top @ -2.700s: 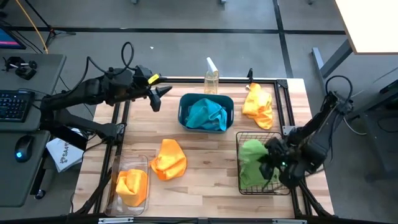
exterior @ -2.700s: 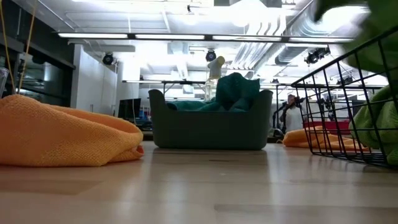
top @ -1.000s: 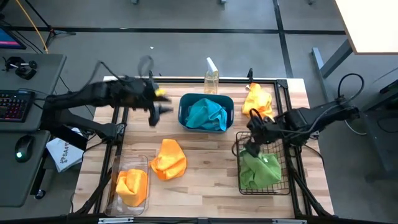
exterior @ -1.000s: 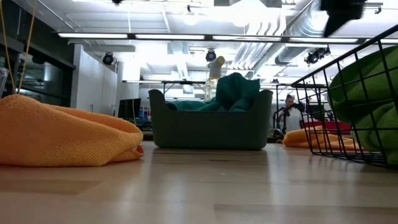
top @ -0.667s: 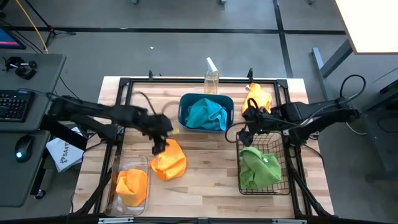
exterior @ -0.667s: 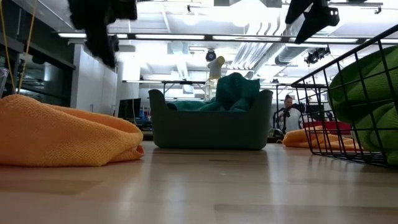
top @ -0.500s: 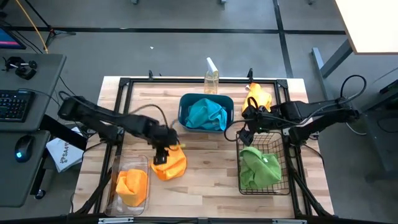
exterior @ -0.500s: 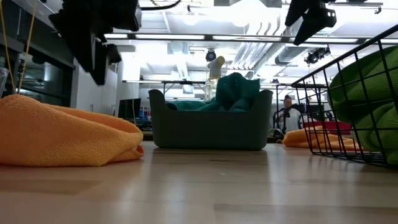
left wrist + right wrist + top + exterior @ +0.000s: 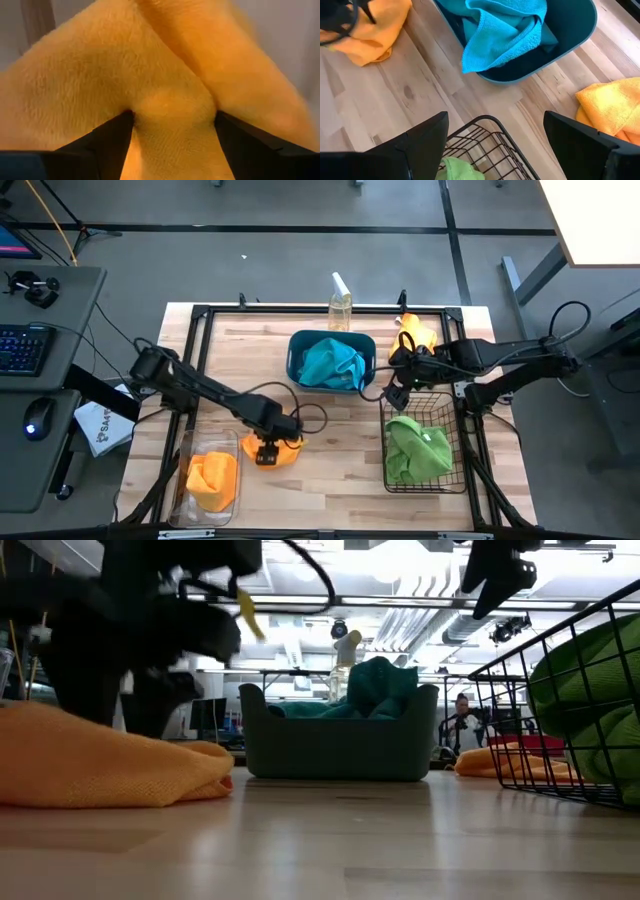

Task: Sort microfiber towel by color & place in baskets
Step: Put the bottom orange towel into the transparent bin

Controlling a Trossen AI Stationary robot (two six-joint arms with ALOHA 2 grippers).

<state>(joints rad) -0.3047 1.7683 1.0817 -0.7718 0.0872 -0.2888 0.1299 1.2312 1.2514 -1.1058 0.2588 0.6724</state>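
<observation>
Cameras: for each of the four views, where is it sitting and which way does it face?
High view: above, facing straight down; both arms, left tool on the loose fuzzy orange towel.
Low view: tabletop height, facing level toward the rounded teal plastic tub; arms enter from above.
Left wrist view: pressed close to that orange towel, between two dark fingers.
Right wrist view: looking down at the tub and black wire-mesh basket; open right tool.
Shared: high and right wrist both show the turquoise towel.

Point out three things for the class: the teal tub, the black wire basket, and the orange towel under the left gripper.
teal tub [image 9: 297,340]: high view, on its bare rim corner.
black wire basket [image 9: 432,398]: high view, on its wire rim.
orange towel [image 9: 165,75]: left wrist view, on the fabric between the fingers.
</observation>
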